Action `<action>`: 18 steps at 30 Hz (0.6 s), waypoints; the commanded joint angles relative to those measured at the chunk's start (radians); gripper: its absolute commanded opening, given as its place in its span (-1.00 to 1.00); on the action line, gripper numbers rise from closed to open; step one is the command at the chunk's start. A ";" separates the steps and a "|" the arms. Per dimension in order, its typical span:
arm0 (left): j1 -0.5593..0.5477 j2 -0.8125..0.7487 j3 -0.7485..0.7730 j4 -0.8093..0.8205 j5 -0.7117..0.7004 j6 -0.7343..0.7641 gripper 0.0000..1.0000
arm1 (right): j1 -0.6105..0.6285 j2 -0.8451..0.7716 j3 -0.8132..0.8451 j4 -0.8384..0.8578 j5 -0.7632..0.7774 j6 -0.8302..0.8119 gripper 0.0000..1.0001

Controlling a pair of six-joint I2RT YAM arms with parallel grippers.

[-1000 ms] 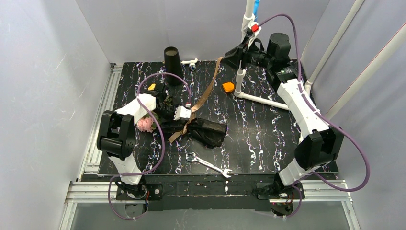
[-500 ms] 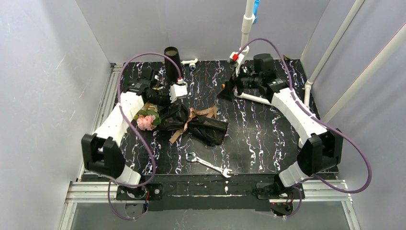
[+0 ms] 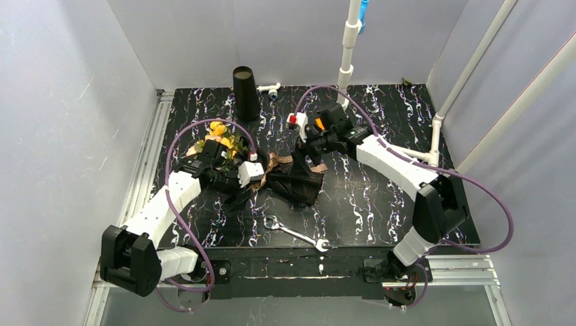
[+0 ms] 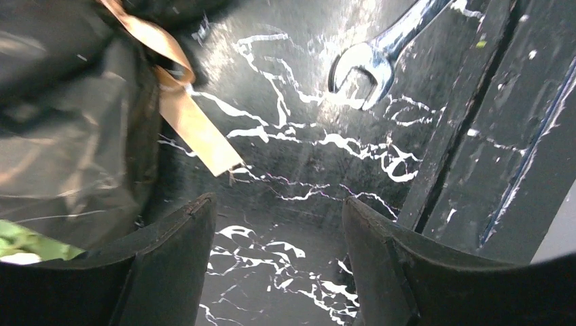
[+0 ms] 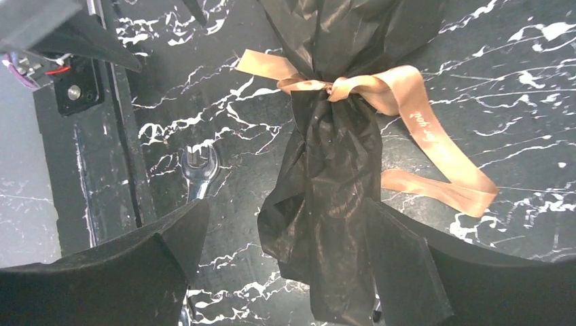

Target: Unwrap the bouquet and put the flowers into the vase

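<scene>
Black wrapping point(image 5: 333, 156), tan ribbon point(image 5: 407, 95), white-veined black table point(image 5: 224, 115).

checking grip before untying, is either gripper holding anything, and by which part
Nothing is held. The left gripper is open over the table; the right gripper is open astride the wrapped bouquet near its ribbon knot, not clamped.

My pincer point(image 5: 285, 219) hangs spread wide above the black-wrapped tail of the bouquet point(image 5: 333, 176); a tan ribbon point(image 5: 402, 89) is knotted round its waist, ends trailing on the marbled table point(image 5: 523, 102); a wrench point(image 5: 199, 170) lies left.
</scene>
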 commanded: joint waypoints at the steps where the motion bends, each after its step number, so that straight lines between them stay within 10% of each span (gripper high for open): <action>1: -0.033 -0.003 -0.059 0.066 -0.095 -0.028 0.33 | 0.014 0.060 -0.018 0.071 0.045 0.019 0.81; 18: -0.126 0.217 -0.047 0.516 -0.084 -0.076 0.14 | 0.019 0.240 -0.032 0.153 0.042 0.037 0.80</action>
